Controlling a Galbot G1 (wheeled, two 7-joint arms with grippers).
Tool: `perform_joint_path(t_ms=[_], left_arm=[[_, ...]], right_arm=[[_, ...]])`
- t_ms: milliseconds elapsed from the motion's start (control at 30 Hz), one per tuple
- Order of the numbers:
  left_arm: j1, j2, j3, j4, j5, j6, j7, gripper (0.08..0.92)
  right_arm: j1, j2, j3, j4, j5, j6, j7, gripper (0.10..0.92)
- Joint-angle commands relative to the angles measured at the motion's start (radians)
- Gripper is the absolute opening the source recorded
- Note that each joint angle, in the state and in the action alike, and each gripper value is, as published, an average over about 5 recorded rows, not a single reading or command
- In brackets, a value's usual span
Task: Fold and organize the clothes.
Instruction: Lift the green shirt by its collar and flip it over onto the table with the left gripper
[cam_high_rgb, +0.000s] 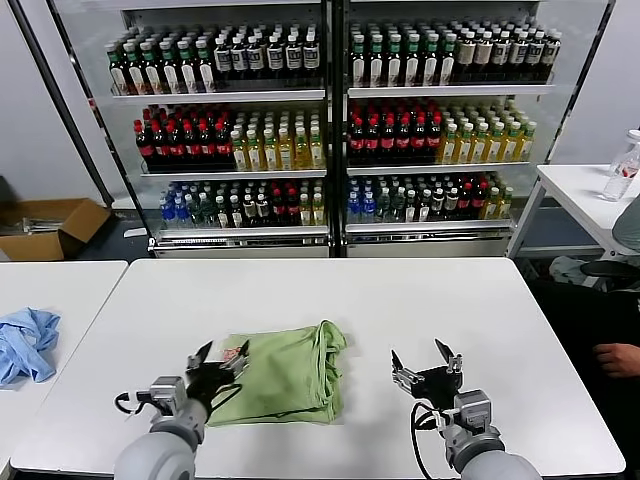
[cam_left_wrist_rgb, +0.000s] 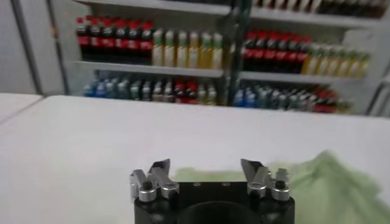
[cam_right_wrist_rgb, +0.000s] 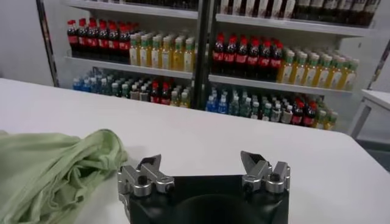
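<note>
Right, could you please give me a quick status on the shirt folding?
Left gripper open at the green shirt's left edge. Right gripper open, empty, right of it. Shirt bunched, partly folded on white table. Nothing in the way.

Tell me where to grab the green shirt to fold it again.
Probably pinch the shirt's left edge, where the open left gripper already sits. The cloth lies thin and flat there, while the right side is bunched. The open right gripper stands apart over the bare table.
</note>
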Motion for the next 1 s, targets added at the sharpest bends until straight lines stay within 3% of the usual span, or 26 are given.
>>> perform_joint_path(t_ms=[33, 533, 1000], left_arm=[[0.07, 0.012, -0.061, 0.033, 0.064, 0.012, 0.007, 0.795], [0.034, -0.023, 0.003, 0.099, 0.034, -0.004, 0.013, 0.807], [0.022, -0.029, 0.004, 0.113, -0.096, 0.005, 0.014, 0.412]], right_arm=[[0.008, -0.002, -0.006, -0.008, 0.001, 0.001, 0.0, 0.823], [-0.001, 0.008, -0.003, -0.009, -0.001, 0.004, -0.001, 0.823], [-0.011, 0.011, -0.002, 0.004, -0.002, 0.003, -0.001, 0.823]])
